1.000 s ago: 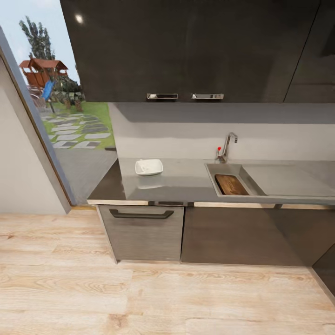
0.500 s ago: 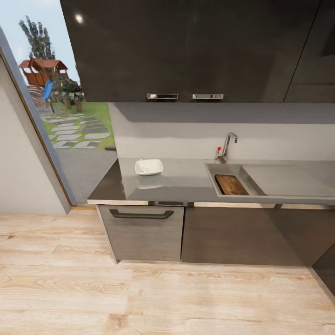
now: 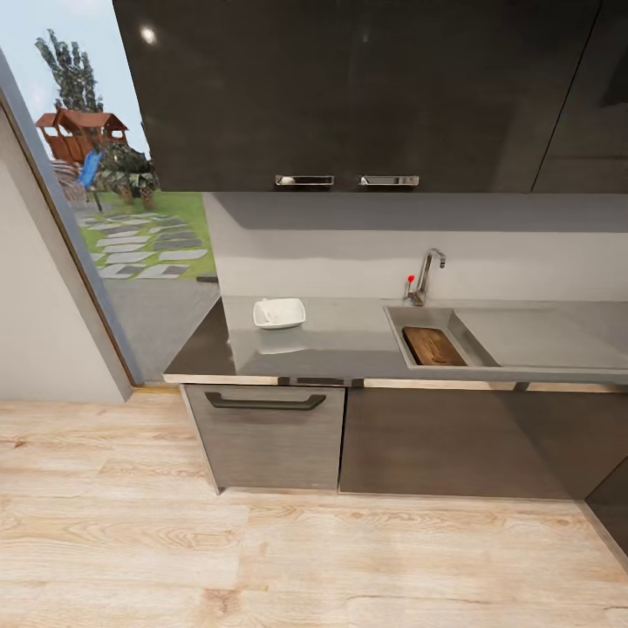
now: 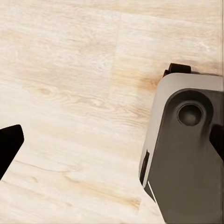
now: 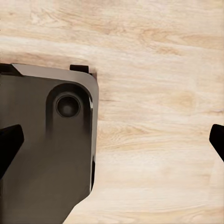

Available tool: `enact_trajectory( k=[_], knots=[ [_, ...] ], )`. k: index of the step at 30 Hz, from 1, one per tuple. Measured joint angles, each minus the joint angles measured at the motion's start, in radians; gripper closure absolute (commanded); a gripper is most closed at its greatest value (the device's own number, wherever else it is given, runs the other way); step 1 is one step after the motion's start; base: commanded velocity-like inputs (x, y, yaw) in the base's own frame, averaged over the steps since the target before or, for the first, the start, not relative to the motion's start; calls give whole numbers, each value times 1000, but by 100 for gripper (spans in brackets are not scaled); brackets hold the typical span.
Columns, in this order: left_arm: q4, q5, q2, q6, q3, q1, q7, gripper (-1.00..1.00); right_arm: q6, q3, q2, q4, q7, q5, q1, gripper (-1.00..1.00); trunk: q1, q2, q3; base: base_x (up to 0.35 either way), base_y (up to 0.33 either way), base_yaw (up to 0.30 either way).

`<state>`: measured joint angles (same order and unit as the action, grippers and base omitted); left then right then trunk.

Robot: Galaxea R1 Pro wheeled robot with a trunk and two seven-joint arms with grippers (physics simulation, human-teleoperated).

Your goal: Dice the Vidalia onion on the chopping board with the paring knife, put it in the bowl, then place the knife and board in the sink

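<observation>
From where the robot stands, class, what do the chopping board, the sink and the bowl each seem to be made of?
Chopping board: dark-brown wood, going by faint grain streaks. Sink: brushed stainless steel, grey with a dull sheen. Bowl: glossy white, perhaps ceramic; plastic is possible.

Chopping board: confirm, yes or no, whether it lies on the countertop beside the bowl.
No, the chopping board lies inside the sink, well apart from the bowl.

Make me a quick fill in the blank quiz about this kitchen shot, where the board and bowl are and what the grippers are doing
1. The chopping board lies inside the ____.
2. The bowl sits on the ____, apart from the sink.
3. The left gripper and right gripper hang over the wooden ____.
4. Both grippers' fingers are spread ____, holding nothing.

Missing words: sink; countertop; floor; open
</observation>
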<state>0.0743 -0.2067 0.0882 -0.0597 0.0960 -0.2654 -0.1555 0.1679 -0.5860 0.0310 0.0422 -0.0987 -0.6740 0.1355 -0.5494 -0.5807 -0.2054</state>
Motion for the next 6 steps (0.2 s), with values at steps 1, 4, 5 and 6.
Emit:
enact_trajectory(
  k=[1,4,5,6],
  knots=[
    [0,0,-2,0,0,0,0,-100,0,0,0,0,0,0,0,-100,0,0,0,0,0,0],
    [0,0,-5,0,0,0,0,-100,1,-2,0,1,0,0,0,-100,0,0,0,0,0,0],
    [0,0,-6,0,0,0,0,-100,1,-2,0,1,0,0,0,-100,0,0,0,0,0,0],
    [0,0,-6,0,0,0,0,-100,1,-2,0,1,0,0,0,-100,0,0,0,0,0,0]
  ],
)
